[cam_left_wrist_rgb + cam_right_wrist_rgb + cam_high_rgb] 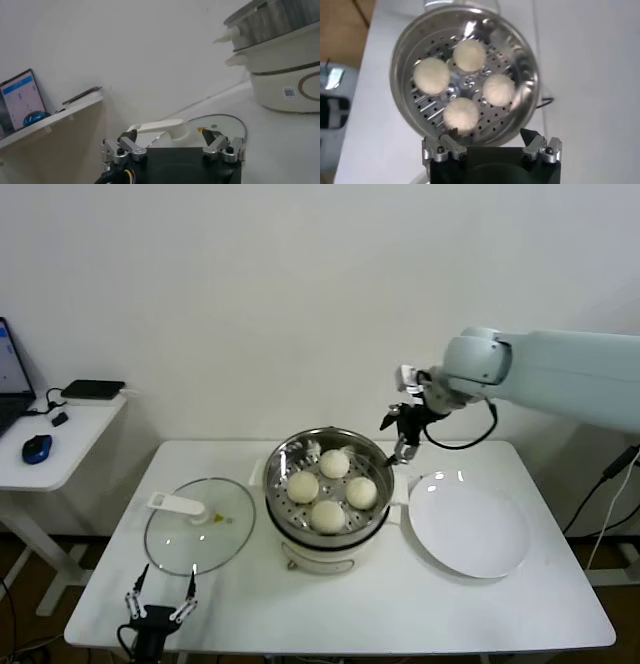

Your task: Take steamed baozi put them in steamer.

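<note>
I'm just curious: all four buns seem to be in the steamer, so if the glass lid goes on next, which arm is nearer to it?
Probably left. The left gripper sits open beside the glass lid; the right gripper, open and empty, hangs above the steamer.

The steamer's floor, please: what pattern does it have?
Shiny steel steamer floor dotted with small round holes, clearest in the right wrist view.

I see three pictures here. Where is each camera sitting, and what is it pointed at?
Head view: on the robot's head, looking forward and down at the table; shows the right arm above the steamer and the left end effector at the near edge.
Left wrist view: low by the table, facing the glass lid; its open end effector shows.
Right wrist view: looking straight down at four baozi; its open end effector shows.
All three share the steamer.
</note>
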Controlling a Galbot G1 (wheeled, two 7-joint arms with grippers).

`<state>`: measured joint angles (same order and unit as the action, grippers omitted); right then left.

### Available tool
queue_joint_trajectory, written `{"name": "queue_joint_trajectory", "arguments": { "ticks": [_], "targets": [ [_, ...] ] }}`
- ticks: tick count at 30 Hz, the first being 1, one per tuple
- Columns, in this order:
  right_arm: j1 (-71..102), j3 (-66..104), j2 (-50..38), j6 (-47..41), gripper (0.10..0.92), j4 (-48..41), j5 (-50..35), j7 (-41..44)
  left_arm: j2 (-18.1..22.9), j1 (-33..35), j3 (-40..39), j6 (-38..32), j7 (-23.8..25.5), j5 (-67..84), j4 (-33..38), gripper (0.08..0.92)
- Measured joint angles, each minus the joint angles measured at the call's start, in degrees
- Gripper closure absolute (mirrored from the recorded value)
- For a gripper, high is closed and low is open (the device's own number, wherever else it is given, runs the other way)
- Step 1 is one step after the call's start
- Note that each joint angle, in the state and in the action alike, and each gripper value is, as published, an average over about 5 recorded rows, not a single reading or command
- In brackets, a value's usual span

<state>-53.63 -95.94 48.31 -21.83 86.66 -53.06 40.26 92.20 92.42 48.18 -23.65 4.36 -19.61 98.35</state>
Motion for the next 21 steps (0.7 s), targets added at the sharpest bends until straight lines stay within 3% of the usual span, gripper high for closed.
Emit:
{"name": "queue_joint_trajectory", "arguments": {
  "ticks": [6,14,21],
  "targets": [
    [10.76,12.54,-10.02,3.33,0.203,4.65,0.58,-12.81,0.0,0.26,0.02,-0.26,-0.12,0.02,0.35,0.177],
    [37.7,36.49,-21.58,10.69,0.203,11.0,1.78,-29.11,0.0,0.7,-0.54,-0.42,-0.09,-0.72,1.1,0.177],
    [63.97,60.7,-25.16,18.61,0.203,16.32,3.35,-37.99,0.0,1.3,-0.93,-1.06,-0.46,-1.36,1.32,0.177]
  ]
}}
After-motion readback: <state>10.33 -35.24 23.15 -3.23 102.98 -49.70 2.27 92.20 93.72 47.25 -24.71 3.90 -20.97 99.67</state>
